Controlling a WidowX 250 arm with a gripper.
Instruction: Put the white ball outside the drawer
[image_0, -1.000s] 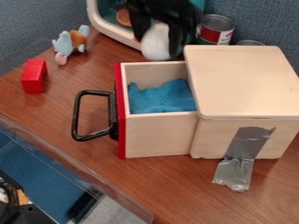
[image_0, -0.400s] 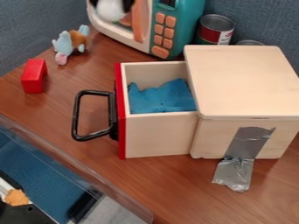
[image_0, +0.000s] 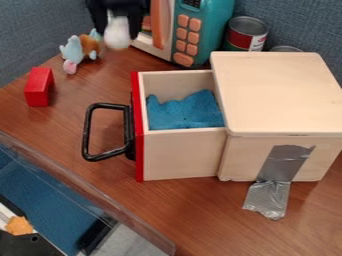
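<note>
The white ball (image_0: 117, 36) is gripped between the fingers of the gripper (image_0: 118, 30), one finger on either side of it, near the top edge at the upper left of the view, outside the drawer (image_0: 180, 155). Just beside it in the view is a soft toy (image_0: 81, 49) in light blue, brown and pink, and behind it to the right stands a teal toy microwave (image_0: 222, 25) with orange buttons and an orange handle. Nearer the camera and further left, a red block (image_0: 39, 89) sits on the table (image_0: 73, 117). The drawer is pulled partway out of the wooden box (image_0: 280, 92), with a red front, a black handle (image_0: 87, 131) and a blue cloth (image_0: 186, 112) inside. Grey tape (image_0: 284, 167) runs down the near side of the box onto the table. Behind the box are a can (image_0: 246, 35) with a red and white label and the top of a second can (image_0: 286, 49)
</note>
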